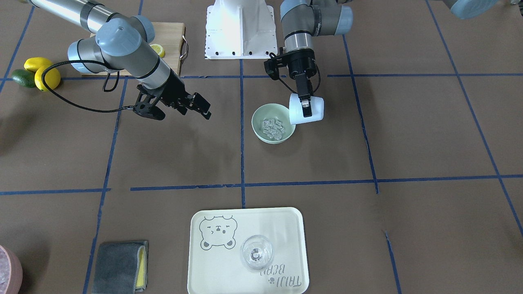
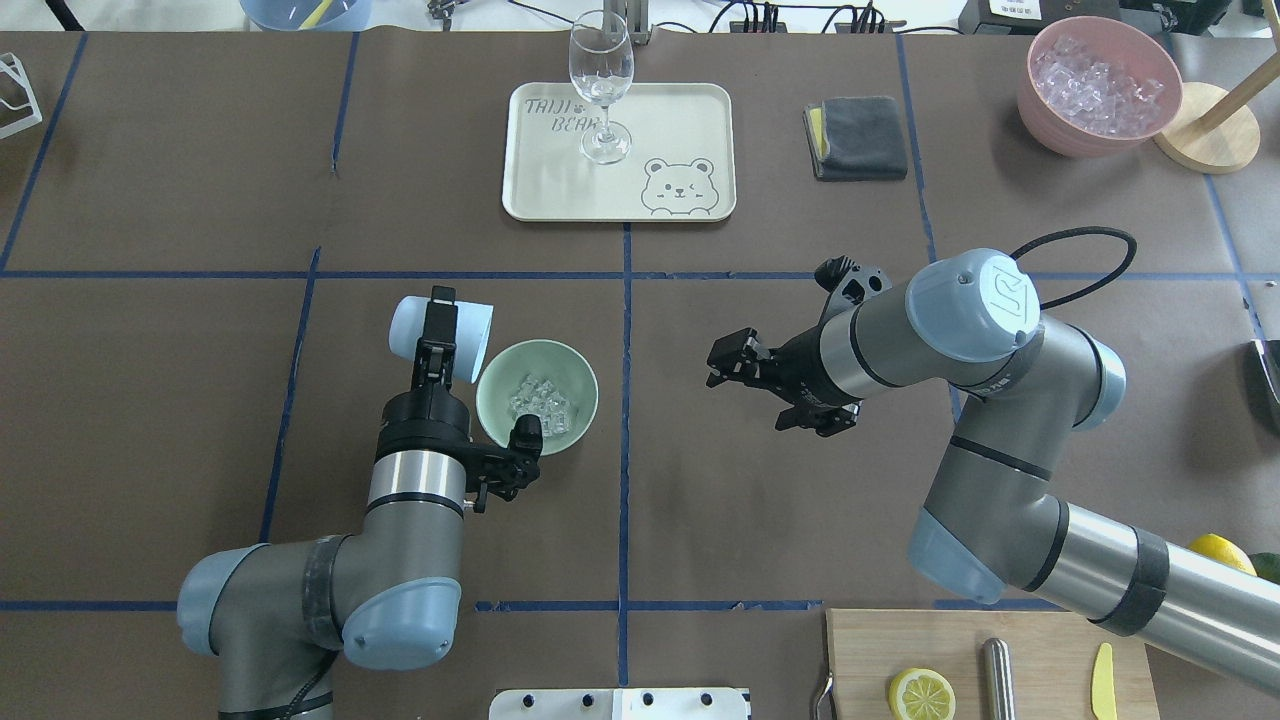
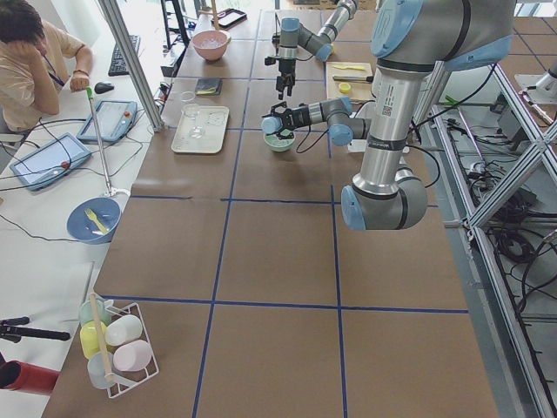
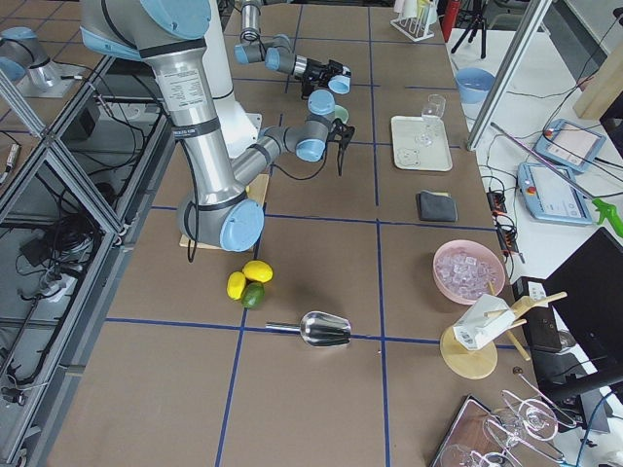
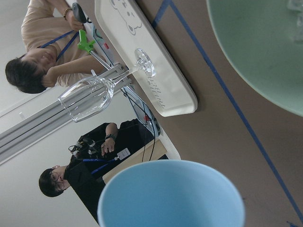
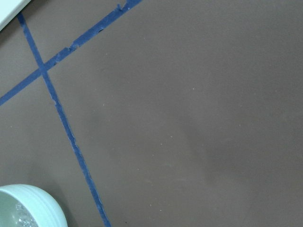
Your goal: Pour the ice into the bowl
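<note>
The mint-green bowl (image 2: 497,372) stands on the brown table near the centre line, with a heap of clear ice (image 2: 540,398) in it. My left gripper (image 2: 437,310) is shut on a light blue cup (image 2: 440,327). The cup is tipped on its side just beside the bowl, mouth toward it. In the front view the cup (image 1: 306,109) lies over the rim of the bowl (image 1: 269,111), and the ice (image 1: 273,127) lies inside. The cup's rim (image 5: 170,194) fills the bottom of the left wrist view. My right gripper (image 2: 722,365) is open and empty, hovering to the bowl's right.
A cream tray (image 2: 690,110) with a clear wine glass (image 2: 600,90) stands at the far side. A grey cloth (image 2: 860,135) and a pink bowl of ice (image 2: 1098,85) are far right. A cutting board (image 2: 1000,660) with a lemon half is near my right arm's base.
</note>
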